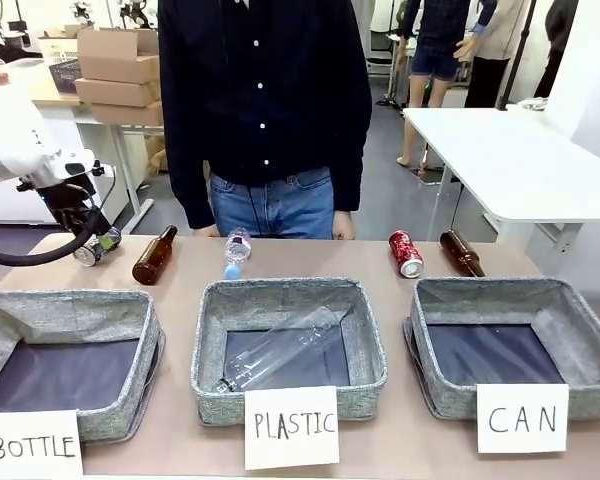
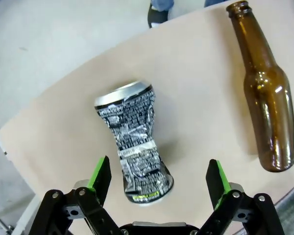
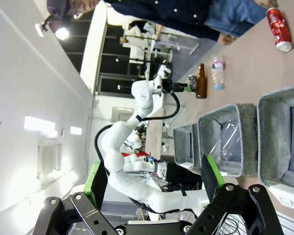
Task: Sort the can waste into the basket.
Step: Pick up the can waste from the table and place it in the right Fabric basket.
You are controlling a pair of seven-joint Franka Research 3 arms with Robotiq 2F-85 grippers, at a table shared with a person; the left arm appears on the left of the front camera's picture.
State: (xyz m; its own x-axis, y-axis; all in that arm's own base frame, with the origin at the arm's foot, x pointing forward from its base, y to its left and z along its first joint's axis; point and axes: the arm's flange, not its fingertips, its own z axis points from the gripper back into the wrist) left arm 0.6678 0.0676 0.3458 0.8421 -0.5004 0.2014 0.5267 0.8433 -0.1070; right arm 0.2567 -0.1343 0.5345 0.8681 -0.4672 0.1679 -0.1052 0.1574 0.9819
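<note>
Cans lay in two spots along the far edge of the table. The silver can (image 2: 134, 147), dented at the waist and covered in black print, was on its side near the far left corner. My left gripper (image 2: 159, 162) was right over it, with its green pads (image 2: 101, 174) spread wide. The can's lower end sat between the pads, and neither pad touched it. A brown glass bottle (image 2: 265, 105) lay just beside it on the tabletop, apart from the can.

The red can (image 1: 406, 253) lay on its side at the far right, close to a second brown bottle (image 1: 461, 253) and just behind the CAN basket (image 1: 480, 290). I saw nothing on that basket's dark floor, and its white card (image 1: 522, 418) stood in front of it. A small clear bottle with a blue cap (image 1: 237, 252) lay behind the middle basket (image 1: 212, 345), which held a large clear plastic bottle (image 1: 280, 352). The person (image 1: 265, 95) stood at the far side of the table.

My right gripper (image 3: 154, 164) was up off the table, its fingers parted with nothing between them.
</note>
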